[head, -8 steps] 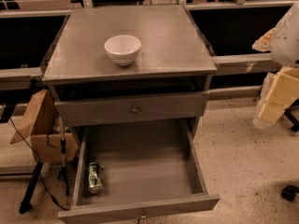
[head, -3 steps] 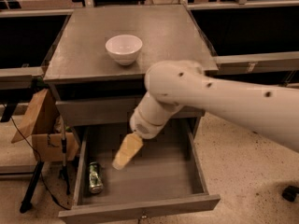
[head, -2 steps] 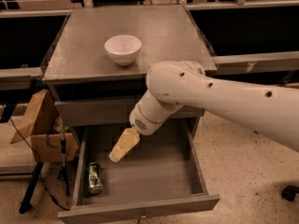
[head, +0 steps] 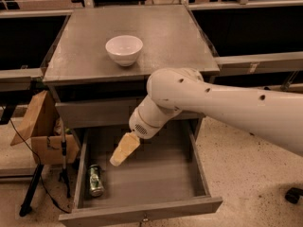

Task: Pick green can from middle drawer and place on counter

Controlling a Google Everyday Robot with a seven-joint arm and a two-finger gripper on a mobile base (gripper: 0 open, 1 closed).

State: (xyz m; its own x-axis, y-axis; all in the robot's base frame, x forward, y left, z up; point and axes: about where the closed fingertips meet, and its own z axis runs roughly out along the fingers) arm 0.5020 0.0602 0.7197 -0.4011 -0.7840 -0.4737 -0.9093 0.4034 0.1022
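The green can (head: 95, 180) lies on its side in the front left corner of the open middle drawer (head: 151, 188). My gripper (head: 124, 150) hangs over the drawer's left half, a little above and to the right of the can, not touching it. My white arm reaches in from the right and hides the drawer's back and part of the cabinet front. The counter (head: 180, 37) is the grey cabinet top above the drawer.
A white bowl (head: 124, 49) stands on the counter's left half. A closed grey drawer front (head: 90, 112) sits above the open drawer. A cardboard box (head: 40, 126) and a black stand (head: 33, 193) with cables stand to the cabinet's left. The floor is speckled.
My arm came in from the right over the cabinet, and the gripper has moved left and well down over the drawer toward the can. The can and bowl have not moved.
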